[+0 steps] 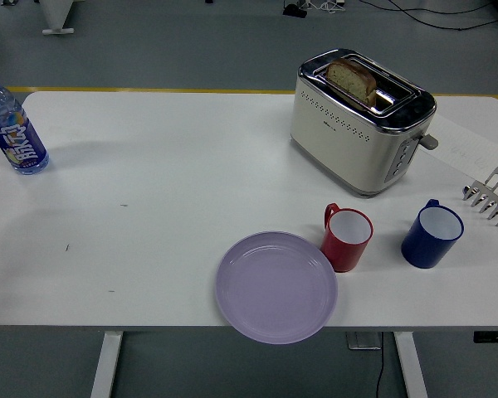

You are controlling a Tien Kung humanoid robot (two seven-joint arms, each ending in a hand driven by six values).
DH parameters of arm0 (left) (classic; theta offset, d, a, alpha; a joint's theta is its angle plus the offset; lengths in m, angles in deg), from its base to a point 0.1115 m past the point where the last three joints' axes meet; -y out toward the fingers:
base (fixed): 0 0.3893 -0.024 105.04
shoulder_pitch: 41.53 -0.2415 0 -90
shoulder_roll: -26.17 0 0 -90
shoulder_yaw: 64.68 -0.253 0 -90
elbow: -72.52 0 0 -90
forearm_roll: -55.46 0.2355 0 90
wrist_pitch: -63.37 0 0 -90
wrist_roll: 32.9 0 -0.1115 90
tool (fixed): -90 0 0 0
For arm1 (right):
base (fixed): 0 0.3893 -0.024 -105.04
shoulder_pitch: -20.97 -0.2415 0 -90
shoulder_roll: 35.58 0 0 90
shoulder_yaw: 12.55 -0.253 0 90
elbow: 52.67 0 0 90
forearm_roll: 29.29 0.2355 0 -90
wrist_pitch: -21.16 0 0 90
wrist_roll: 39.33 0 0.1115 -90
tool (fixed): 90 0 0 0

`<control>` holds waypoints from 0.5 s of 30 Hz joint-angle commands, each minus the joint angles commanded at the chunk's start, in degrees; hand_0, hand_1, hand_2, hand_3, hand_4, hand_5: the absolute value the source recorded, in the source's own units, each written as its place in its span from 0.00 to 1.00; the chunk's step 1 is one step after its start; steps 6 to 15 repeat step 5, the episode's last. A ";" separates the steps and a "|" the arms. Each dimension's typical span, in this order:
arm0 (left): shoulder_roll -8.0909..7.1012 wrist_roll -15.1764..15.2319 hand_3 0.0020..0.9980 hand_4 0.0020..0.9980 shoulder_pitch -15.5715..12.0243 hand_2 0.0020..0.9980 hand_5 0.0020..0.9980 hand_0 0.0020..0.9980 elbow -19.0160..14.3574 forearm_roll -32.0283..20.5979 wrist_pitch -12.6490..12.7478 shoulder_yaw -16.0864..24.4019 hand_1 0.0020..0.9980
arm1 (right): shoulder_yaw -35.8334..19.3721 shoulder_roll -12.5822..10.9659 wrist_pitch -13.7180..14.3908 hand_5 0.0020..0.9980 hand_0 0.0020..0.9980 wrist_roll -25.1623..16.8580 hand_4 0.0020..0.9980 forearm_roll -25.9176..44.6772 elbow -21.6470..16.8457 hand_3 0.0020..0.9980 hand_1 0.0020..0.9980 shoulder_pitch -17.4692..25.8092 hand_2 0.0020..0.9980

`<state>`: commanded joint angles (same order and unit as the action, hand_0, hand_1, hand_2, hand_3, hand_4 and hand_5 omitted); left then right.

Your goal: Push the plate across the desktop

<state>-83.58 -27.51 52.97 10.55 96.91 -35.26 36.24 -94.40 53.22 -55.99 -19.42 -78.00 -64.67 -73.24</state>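
Purple plate (275, 287) at the near edge of the white table (174, 191), a bit right of the middle, with its front rim sticking out over the edge. Empty inside.

Red cup (347, 238) just to the right of the plate — so close that cannot tell if touching. Blue cup (432, 234) farther right, apart from the red one. Both standing up, both white inside.

Behind the cups, a cream and silver toaster (361, 122) with a slice of bread (352, 79) poking out of one slot. At the right edge, a small metal rack (491, 196) (only part showing).

Far off at the left edge — a water bottle (12, 127) with a blue cap, standing up.

No robot hands to be seen, left or right, so no way to tell how the fingers are.
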 joint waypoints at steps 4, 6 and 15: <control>0.03 -0.06 0.66 0.56 0.05 0.69 1.00 0.66 -0.01 0.04 0.01 0.06 0.71 | -0.02 -0.08 -0.12 0.57 0.67 -0.08 0.54 -0.04 0.05 0.80 0.67 -0.08 0.76; 0.03 -0.07 0.66 0.56 0.08 0.69 1.00 0.66 -0.01 0.04 0.01 0.07 0.71 | 0.00 -0.08 -0.12 0.57 0.67 -0.08 0.54 -0.01 0.06 0.80 0.67 -0.09 0.76; 0.03 -0.07 0.66 0.56 0.08 0.69 1.00 0.66 -0.01 0.04 0.01 0.07 0.71 | 0.00 -0.08 -0.12 0.57 0.67 -0.08 0.54 -0.01 0.06 0.80 0.67 -0.09 0.76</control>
